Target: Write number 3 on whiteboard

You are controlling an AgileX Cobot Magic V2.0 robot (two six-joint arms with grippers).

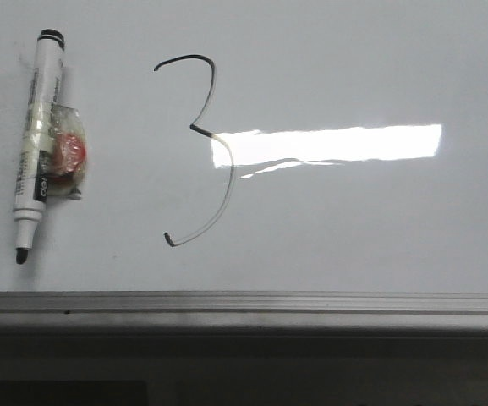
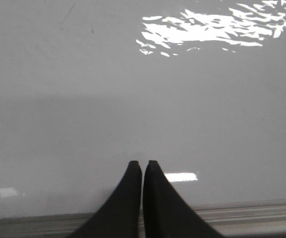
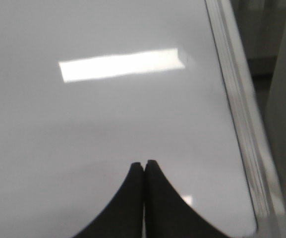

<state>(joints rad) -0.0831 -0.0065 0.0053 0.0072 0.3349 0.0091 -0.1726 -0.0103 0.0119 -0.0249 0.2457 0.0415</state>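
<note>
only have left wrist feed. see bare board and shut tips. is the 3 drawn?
Observer: Yes. The front view shows a black 3 on the board, complete top to bottom.
Operator: where's the marker?
Observer: Lying flat on the board left of the 3, the marker has its tip toward the near frame edge. No pincer holds it.
Operator: cap on?
Observer: The dark tip looks bare in the front view. I see no cap anywhere.
Operator: right pincer?
Observer: Shut and empty. In its own wrist view the right pincer is over bare board near the frame, like your left pincer.
</note>
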